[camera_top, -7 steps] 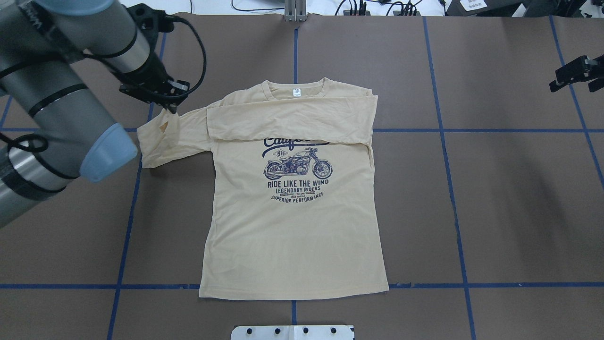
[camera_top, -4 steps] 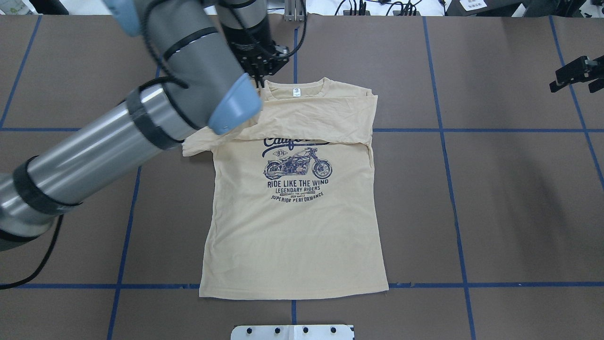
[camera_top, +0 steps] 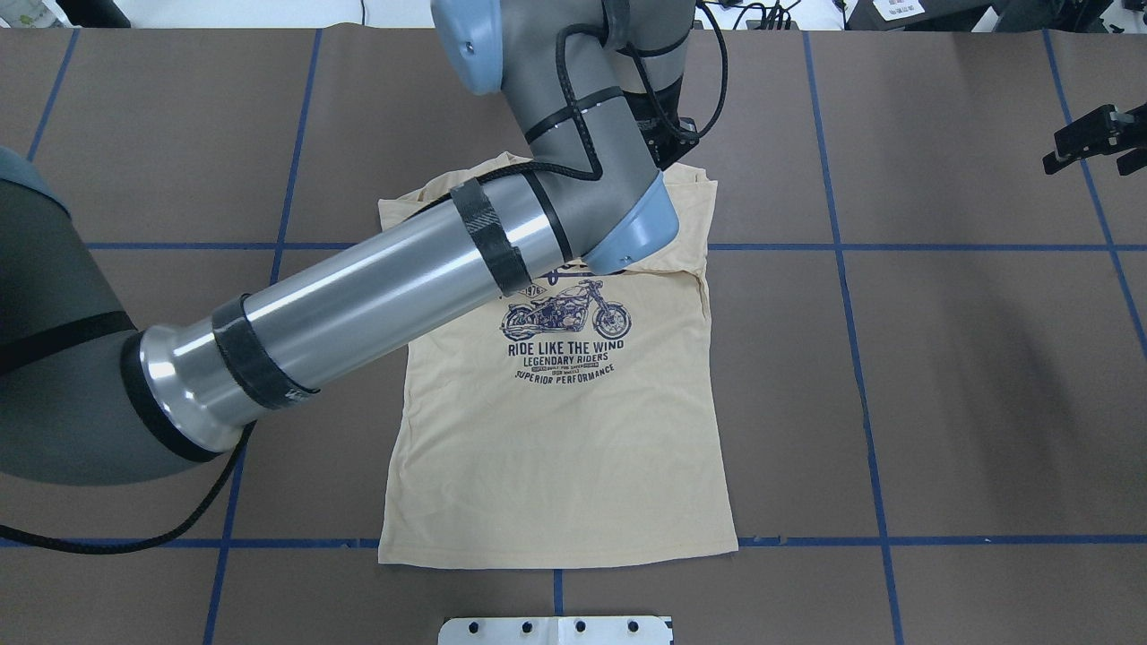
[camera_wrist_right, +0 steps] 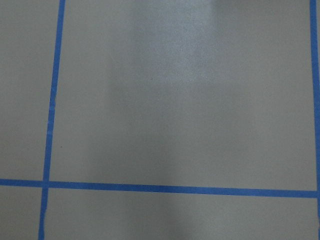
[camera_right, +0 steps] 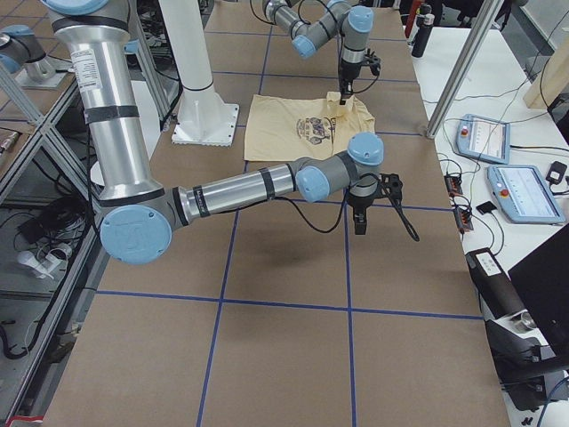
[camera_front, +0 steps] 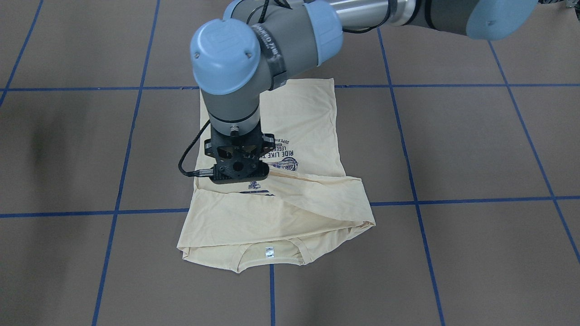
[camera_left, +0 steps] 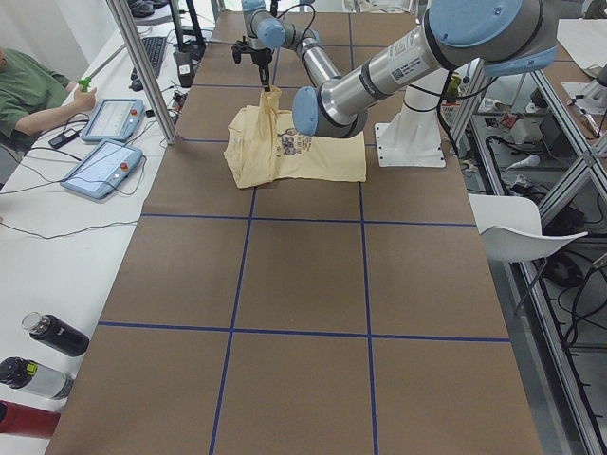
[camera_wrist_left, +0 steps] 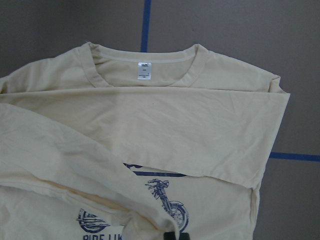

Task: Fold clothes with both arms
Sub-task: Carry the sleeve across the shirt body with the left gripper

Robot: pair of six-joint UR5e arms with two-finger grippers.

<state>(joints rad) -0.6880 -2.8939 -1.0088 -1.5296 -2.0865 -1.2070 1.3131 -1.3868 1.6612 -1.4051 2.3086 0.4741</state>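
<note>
The pale cream-yellow long-sleeved T-shirt (camera_top: pixel 556 439) with its navy motorcycle print lies front-up on the brown desk (camera_top: pixel 986 358) gridded with blue tape, hem toward the robot. One sleeve (camera_wrist_left: pixel 200 135) lies folded across the chest. The left gripper (camera_right: pixel 343 96) is clamped on the other sleeve (camera_front: pixel 317 190), holding it raised above the chest. The right gripper (camera_top: pixel 1089 143) hangs over the desk, well apart from the shirt; it is fully open.

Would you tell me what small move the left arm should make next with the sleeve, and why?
Probably lower the left gripper and release. It holds the sleeve lifted over the chest of the shirt, drawn across from its shoulder, above the other sleeve, which lies folded flat there.
</note>
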